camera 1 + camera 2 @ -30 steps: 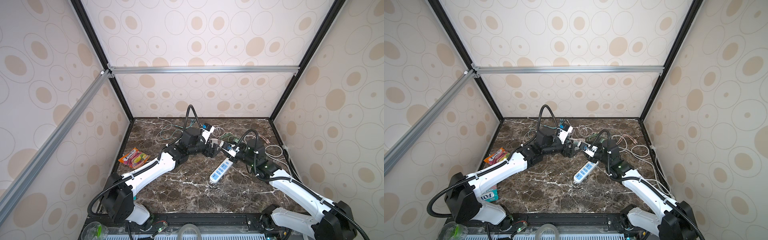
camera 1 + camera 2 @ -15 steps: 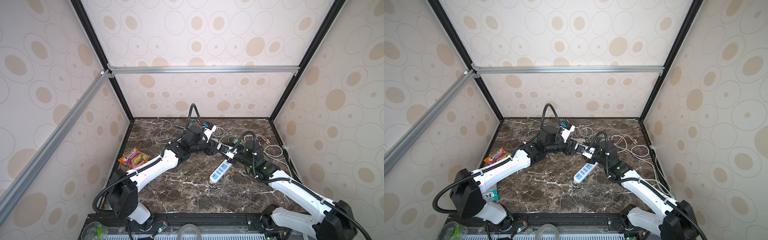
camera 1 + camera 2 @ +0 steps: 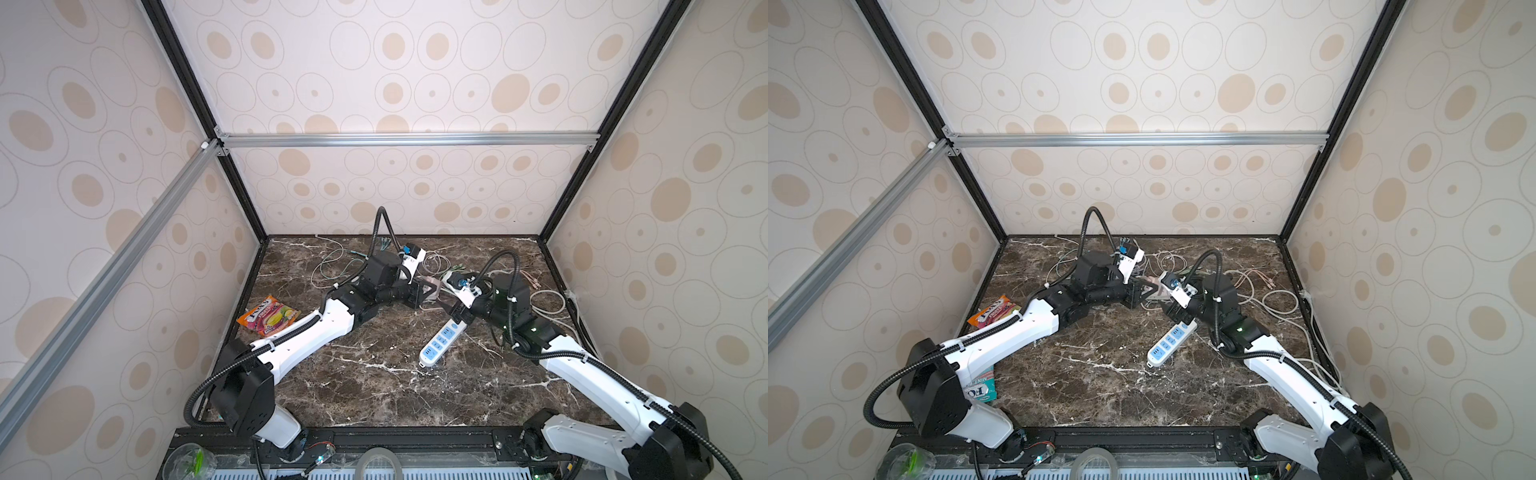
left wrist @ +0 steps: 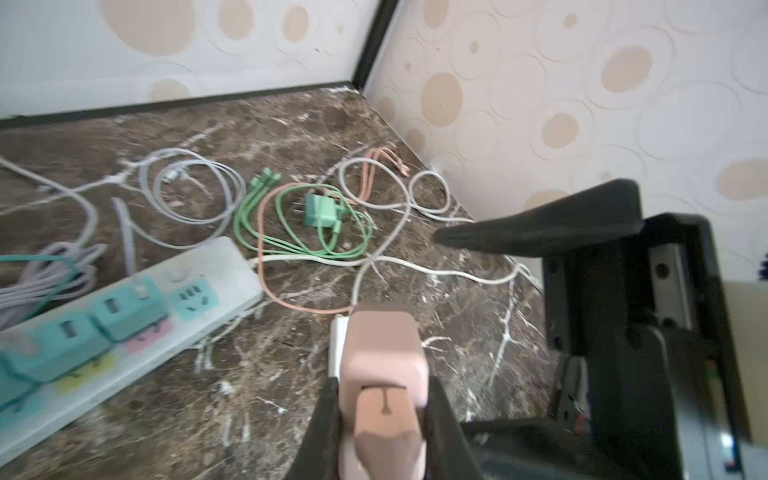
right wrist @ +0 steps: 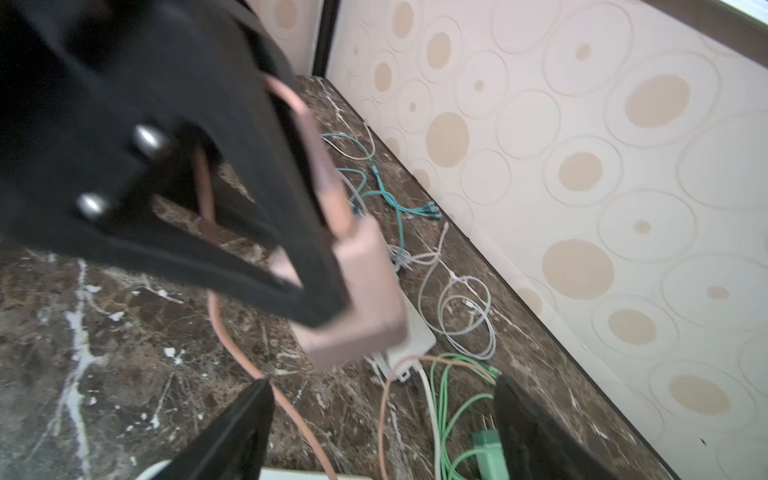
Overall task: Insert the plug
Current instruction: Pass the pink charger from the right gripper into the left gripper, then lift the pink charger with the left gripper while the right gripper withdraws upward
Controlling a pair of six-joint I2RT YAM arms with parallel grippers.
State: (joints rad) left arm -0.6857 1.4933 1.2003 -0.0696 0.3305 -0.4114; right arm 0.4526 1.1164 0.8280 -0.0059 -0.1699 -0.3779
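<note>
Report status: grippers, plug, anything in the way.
Left gripper shut on pink plug. Right gripper open beside it, empty. Power strip lies apart, plug not yet in. Loose cables near strip.

The left arm (image 3: 316,332) and right arm (image 3: 582,370) stretch inward, wrists almost meeting. The left gripper (image 4: 384,399) pinches the plug (image 4: 382,345) between its fingers (image 4: 326,428); the right gripper (image 5: 382,386) gapes wide, seemingly angled downward.
</note>
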